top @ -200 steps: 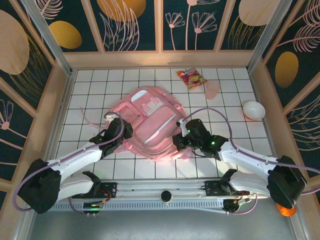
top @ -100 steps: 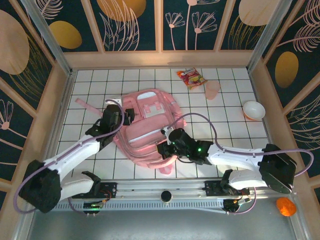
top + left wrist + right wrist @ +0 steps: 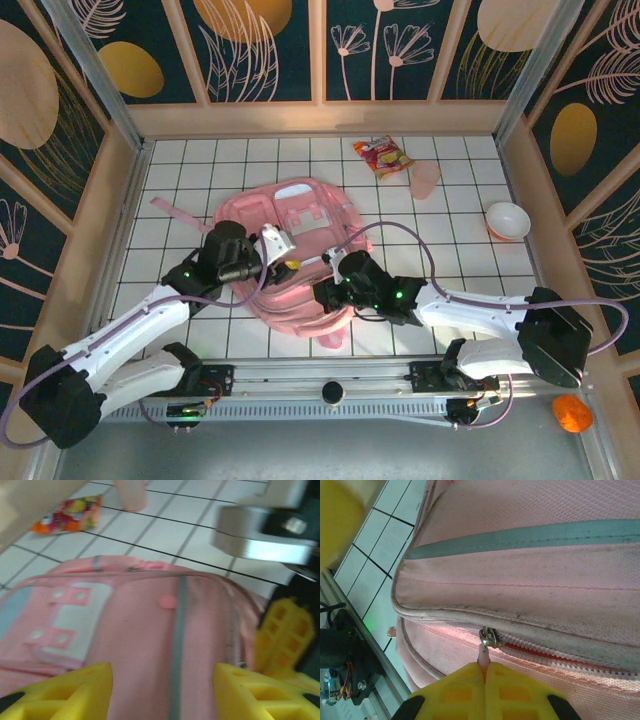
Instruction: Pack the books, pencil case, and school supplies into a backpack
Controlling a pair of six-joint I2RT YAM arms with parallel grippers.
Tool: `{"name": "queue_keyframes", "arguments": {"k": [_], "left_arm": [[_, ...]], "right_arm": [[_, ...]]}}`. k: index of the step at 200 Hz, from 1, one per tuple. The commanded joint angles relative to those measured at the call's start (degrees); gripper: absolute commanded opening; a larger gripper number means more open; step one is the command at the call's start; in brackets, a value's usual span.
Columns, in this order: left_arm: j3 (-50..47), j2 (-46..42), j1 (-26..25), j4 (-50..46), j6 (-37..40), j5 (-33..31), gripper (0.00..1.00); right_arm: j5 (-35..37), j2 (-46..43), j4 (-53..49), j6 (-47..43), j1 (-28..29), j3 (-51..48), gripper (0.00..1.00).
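The pink backpack [image 3: 300,215] lies flat in the middle of the tiled table. My right gripper [image 3: 485,672] is shut on the pink zipper pull [image 3: 482,654] at the backpack's near edge [image 3: 322,297]. Right of the slider [image 3: 490,637] the zip gapes slightly. My left gripper [image 3: 160,692] hovers open over the backpack's front panel [image 3: 145,630], with nothing between its yellow fingers [image 3: 60,695]. From above it sits at the backpack's left-centre [image 3: 282,256], close to the right gripper. The books, pencil case and school supplies are out of view.
A red-orange snack packet [image 3: 383,156] and a pink cup [image 3: 425,178] lie at the back. A white bowl [image 3: 507,220] stands at the right. A pink strap [image 3: 172,210] trails left of the backpack. Wooden walls enclose the table.
My left arm swung from the backpack's left side to above its front panel, and its jaws opened wider. My right gripper slid left along the near edge with the pull. The backpack shifted.
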Motion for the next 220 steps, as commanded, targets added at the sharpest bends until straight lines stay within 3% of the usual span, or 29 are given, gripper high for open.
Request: {"name": "queue_keyframes", "arguments": {"k": [1,79,87,106,125,174,194,220], "left_arm": [[-1.75,1.60,-1.61,-1.86,2.94,3.23,0.55],[-2.58,7.11,-3.03,-0.61,4.44,1.24,0.53],[-2.60,7.47,-3.08,-0.79,4.95,0.82,0.47],[-2.27,7.23,-3.10,-2.18,5.55,-0.48,0.19],[-2.27,5.98,-3.06,-3.75,5.89,-2.31,0.00],[-3.68,3.55,-3.12,-5.12,7.76,-4.53,0.00],[-3.59,3.05,-3.10,-5.51,8.52,-4.04,0.00],[-2.98,3.28,-3.08,-5.47,7.88,-4.40,0.00]], "right_arm": [[-0.61,-1.36,3.25,0.28,-0.84,1.74,0.00],[-2.12,-1.26,3.82,0.24,-2.08,2.45,0.00],[-2.33,-1.34,3.70,0.15,-2.25,2.64,0.00],[-2.30,-2.10,1.66,-0.06,-3.48,2.77,0.00],[-1.87,-4.11,-2.28,-1.31,-6.29,2.56,0.00],[-3.20,-11.46,-9.40,-6.15,-18.73,-1.10,0.00],[-7.08,-12.16,-9.73,-8.38,-25.20,-1.88,0.00],[-13.15,-11.60,-7.76,-9.87,-25.46,-1.38,0.00]]}}
